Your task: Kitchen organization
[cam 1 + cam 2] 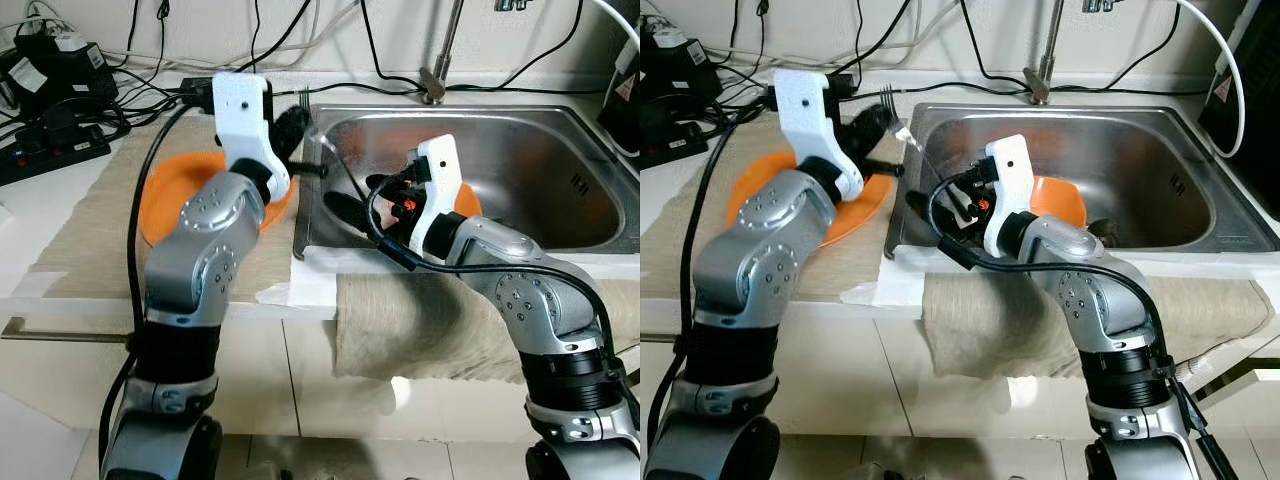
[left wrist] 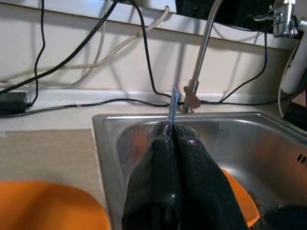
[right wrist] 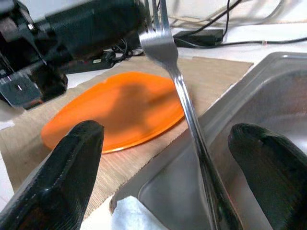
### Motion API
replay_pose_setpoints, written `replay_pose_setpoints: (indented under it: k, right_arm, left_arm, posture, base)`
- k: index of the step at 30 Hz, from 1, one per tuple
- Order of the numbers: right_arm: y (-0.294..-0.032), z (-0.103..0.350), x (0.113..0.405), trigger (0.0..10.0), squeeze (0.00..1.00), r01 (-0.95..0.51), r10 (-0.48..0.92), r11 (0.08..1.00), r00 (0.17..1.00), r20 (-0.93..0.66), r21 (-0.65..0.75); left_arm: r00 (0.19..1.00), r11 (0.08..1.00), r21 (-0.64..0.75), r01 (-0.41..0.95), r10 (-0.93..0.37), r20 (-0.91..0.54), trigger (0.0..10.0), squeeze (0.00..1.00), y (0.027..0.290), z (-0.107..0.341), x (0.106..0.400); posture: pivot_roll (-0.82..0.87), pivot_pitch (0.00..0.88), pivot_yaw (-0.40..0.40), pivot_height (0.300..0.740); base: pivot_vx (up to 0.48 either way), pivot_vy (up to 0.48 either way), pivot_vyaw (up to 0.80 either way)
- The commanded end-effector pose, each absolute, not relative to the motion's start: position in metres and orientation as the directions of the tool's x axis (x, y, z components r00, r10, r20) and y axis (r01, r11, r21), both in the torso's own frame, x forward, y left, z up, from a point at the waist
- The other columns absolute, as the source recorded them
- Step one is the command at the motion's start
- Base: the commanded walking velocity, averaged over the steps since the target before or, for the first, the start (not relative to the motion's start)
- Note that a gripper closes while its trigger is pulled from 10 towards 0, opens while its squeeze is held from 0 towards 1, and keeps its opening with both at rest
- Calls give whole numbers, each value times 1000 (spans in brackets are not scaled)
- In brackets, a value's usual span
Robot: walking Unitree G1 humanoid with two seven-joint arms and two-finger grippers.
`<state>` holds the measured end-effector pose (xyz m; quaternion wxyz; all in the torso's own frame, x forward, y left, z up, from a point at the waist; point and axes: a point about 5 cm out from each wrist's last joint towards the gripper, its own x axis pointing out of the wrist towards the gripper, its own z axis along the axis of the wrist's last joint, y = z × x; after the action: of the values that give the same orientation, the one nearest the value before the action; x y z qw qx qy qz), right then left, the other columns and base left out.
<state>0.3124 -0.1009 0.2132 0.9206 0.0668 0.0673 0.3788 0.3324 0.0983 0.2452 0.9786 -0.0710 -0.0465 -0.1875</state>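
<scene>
Over sink rim (image 1: 902,190), left claw (image 1: 880,128) pinches fork (image 3: 178,86).

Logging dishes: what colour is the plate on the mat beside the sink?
Orange; the plate shows best in the right wrist view.

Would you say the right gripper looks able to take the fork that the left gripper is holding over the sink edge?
Probably yes. The right gripper is open with the fork handle running between its fingers, nothing blocking it. The left gripper is shut on the fork and would have to let go.
</scene>
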Motion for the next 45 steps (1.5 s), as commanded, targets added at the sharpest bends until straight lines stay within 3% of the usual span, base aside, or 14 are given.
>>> replay_pose_setpoints:
  k: [1, 17, 24, 40, 42, 44, 45]
  right_arm:
    - [-102, 222, 315, 10000, 0, -695, 707, 703, 706, -43, 153]
    - [-115, 212, 325, 10000, 0, -658, 666, 746, 742, -82, 107]
    - [-113, 203, 332, 10000, 0, -657, 664, 748, 742, -98, 97]
    - [-107, 203, 343, 10000, 0, -636, 640, 768, 765, -72, 78]
    - [-107, 203, 344, 4118, 0, -628, 633, 774, 772, -64, 79]
    - [-106, 203, 345, 4118, 0, -627, 631, 775, 773, -62, 79]
    - [-106, 204, 345, 0, 0, -626, 631, 776, 774, -60, 79]
  left_arm:
    - [920, 921, -85, 381, -369, 130, 0, 0, 99, 249, 330]
    - [896, 899, -116, 423, -395, 202, 0, 0, 97, 264, 322]
    - [842, 854, -128, 504, -454, 290, 0, 0, 88, 281, 311]
    - [803, 812, -132, 569, -513, 303, 0, 0, 79, 282, 302]
    - [799, 808, -130, 575, -520, 302, 0, 0, 78, 281, 301]
    - [798, 806, -129, 577, -523, 301, 0, 0, 78, 281, 301]
    - [797, 806, -129, 578, -524, 301, 0, 0, 78, 281, 301]
  posture:
    - [-46, 0, 36, 740]
    - [-40, 0, 32, 740]
    - [-33, 0, 28, 740]
    - [-30, 0, 26, 740]
    - [-30, 0, 26, 740]
    - [-30, 0, 26, 740]
    - [-30, 0, 26, 740]
  base:
    - [0, 0, 0]
    - [0, 0, 0]
    - [0, 0, 0]
    - [0, 0, 0]
    - [0, 0, 0]
    - [0, 0, 0]
    - [0, 0, 0]
